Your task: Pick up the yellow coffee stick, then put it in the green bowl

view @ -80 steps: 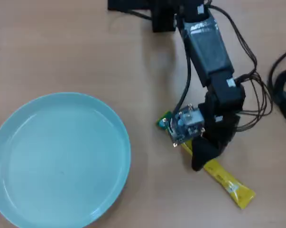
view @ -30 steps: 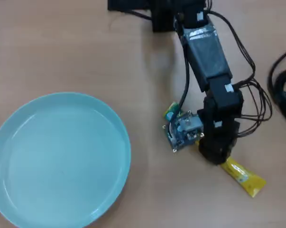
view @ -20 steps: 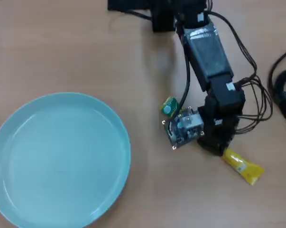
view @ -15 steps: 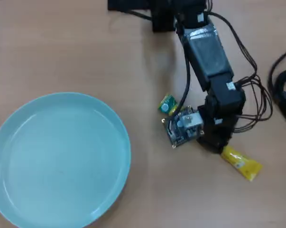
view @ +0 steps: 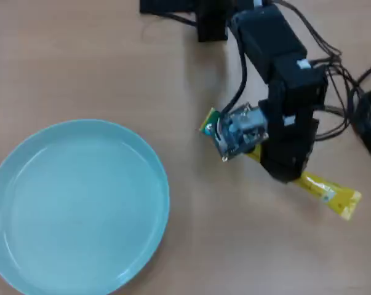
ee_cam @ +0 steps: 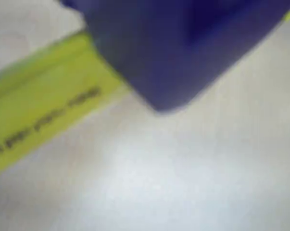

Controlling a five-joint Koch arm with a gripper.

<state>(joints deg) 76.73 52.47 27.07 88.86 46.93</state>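
The yellow coffee stick is held in my gripper above the table at the right of the overhead view. Its green end points up-left and its yellow end points down-right. My gripper is closed on the stick's middle and hides that part. The jaws are under the black arm, nearly shut on the stick. In the blurred wrist view the stick runs across the left, and one dark jaw sits against it at the top. The green bowl stands empty at the lower left, well apart from the stick.
The arm's base is at the top centre of the overhead view. Black cables loop at the right edge. The wooden table is bare between bowl and stick.
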